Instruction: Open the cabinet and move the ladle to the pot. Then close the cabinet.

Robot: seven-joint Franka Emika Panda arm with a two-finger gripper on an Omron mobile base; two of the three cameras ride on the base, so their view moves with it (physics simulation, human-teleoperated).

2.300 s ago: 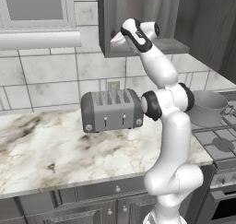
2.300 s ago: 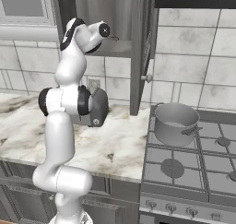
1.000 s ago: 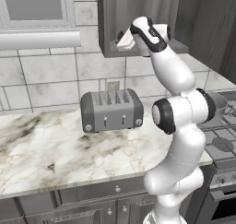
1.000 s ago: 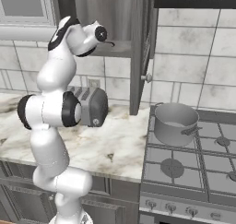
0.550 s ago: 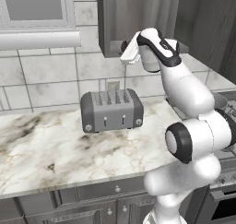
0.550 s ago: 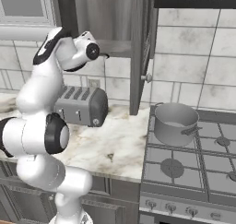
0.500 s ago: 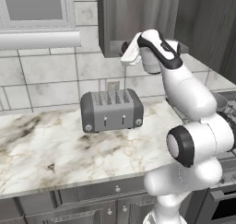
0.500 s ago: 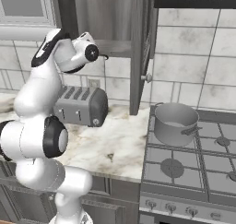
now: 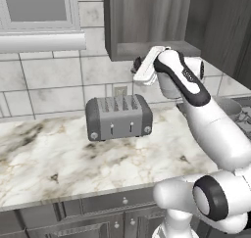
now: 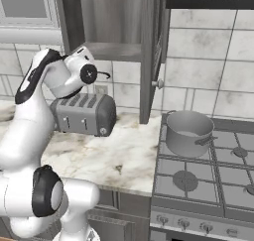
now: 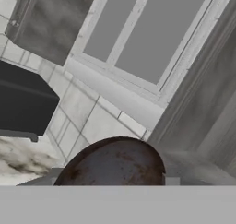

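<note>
The ladle (image 11: 113, 161) is sitting right at the gripper (image 9: 138, 65), its rusty bowl bulging up close in the hand view, so the hand appears to be carrying it (whether the fingers are pinching it I cannot tell). Above and behind the gripper the cabinet (image 10: 116, 27) is standing open. The pot (image 10: 189, 132) is waiting well off on the stove (image 10: 208, 170), past the toaster (image 9: 118, 117) below, so the carry across seems next.

Dark grey cabinet (image 10: 149, 46) stands open — grey pot (image 10: 188, 132) sits upright on the stove.
</note>
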